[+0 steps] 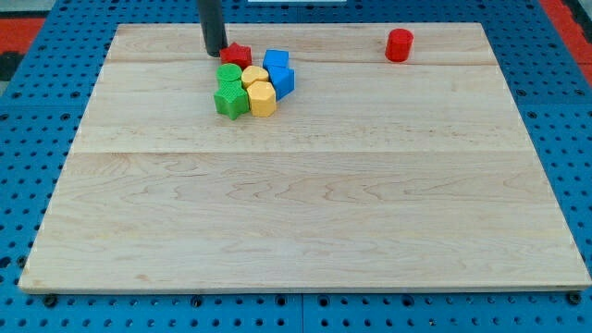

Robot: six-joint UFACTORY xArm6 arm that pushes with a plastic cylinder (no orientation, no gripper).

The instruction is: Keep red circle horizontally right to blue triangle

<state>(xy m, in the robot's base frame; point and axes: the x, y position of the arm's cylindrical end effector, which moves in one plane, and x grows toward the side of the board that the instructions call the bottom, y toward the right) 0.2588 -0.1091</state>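
Observation:
The red circle (pixel 399 44), a short cylinder, stands alone near the view's top right of the wooden board (pixel 305 213). The blue triangle (pixel 282 80) sits at the right side of a tight cluster at the view's top left of centre, just below a blue block (pixel 276 60). The red circle lies to the right of the blue triangle and a little higher in the view. My tip (pixel 215 52) rests at the cluster's upper left, touching or almost touching a red star-like block (pixel 237 55).
The cluster also holds a green round block (pixel 229 75), a green star-like block (pixel 230 99), a yellow round block (pixel 254 76) and a yellow block (pixel 263 97). The board sits on a blue pegboard table (pixel 37 139).

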